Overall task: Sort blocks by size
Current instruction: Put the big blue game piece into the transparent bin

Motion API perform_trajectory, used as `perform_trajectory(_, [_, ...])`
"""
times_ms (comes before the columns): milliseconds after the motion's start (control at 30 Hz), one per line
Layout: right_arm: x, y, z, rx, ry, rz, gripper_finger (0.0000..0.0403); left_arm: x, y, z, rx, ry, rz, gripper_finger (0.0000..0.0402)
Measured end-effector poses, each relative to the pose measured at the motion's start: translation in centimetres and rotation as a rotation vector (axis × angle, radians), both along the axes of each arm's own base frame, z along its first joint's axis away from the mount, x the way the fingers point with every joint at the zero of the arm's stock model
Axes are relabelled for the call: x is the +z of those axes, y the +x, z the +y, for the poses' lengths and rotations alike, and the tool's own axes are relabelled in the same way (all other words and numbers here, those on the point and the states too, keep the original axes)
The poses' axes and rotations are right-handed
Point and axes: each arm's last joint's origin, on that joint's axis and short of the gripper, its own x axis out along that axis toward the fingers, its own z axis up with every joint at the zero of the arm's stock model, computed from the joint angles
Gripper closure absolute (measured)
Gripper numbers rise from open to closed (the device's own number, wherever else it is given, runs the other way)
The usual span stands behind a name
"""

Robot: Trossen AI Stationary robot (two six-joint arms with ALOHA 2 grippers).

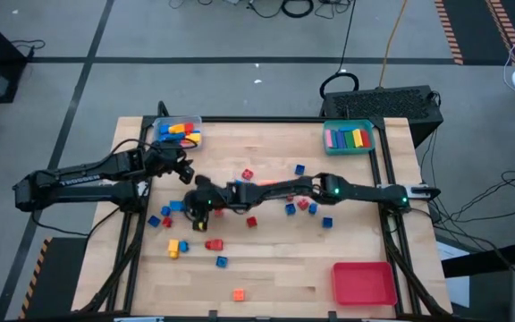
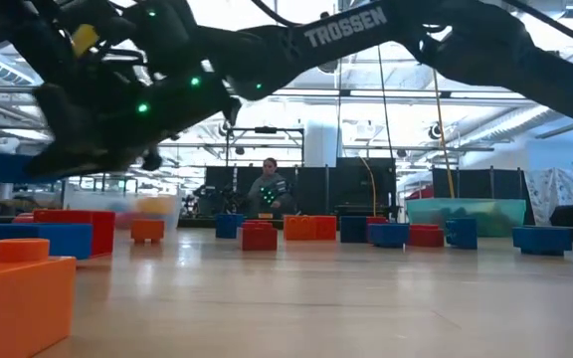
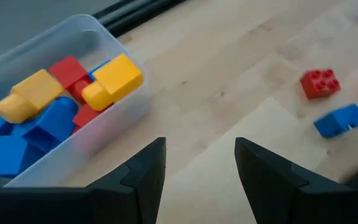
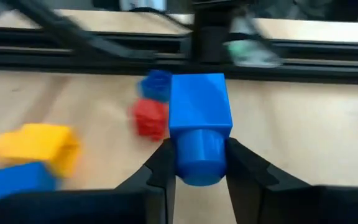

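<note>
Gripping one blue block point(image 4: 200, 124), right fingers point(image 4: 251, 169) pass one loose yellow.

Even overhead light is thrown on the wooden table point(image 1: 275, 259) with only faint shadows cast, ceiling strip lamps are seen glaring in the low view where the nearest orange block point(image 2: 13, 288) is rendered soft, and motion blur is smeared across the right wrist view.
</note>
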Motion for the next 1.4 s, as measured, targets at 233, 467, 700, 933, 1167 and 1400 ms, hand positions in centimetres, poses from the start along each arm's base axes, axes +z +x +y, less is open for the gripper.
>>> perform_trajectory(233, [0.8, -0.3, -4.4, -0.092, -0.011, 0.016, 0.0317, 1.2, -1.0, 0.1, 0.145, 0.128, -0.071, 0.0210])
perform_trajectory(467, [0.9, -0.8, -9.8, -0.196, -0.004, 0.004, 0.0317, 2.8, -2.5, -0.3, 0.204, 0.211, -0.209, 0.0210])
perform_trajectory(700, [2.4, -1.9, -16.7, -0.298, -0.024, -0.107, 0.0317, 3.2, -3.1, -0.5, 0.208, 0.224, -0.254, 0.0210])
perform_trajectory(933, [3.1, -3.2, -21.9, -0.337, 0.122, -0.212, 0.0315, 3.4, -3.0, -0.5, 0.209, 0.230, -0.275, 0.0210])
perform_trajectory(1167, [3.1, -3.4, -22.3, -0.318, 0.118, -0.212, 0.0309, 3.8, -2.8, -0.4, 0.212, 0.242, -0.321, 0.0210])
perform_trajectory(1400, [3.3, -3.3, -22.4, -0.314, 0.107, -0.237, 0.0283, 4.0, -2.7, -0.4, 0.201, 0.228, -0.363, 0.0210])
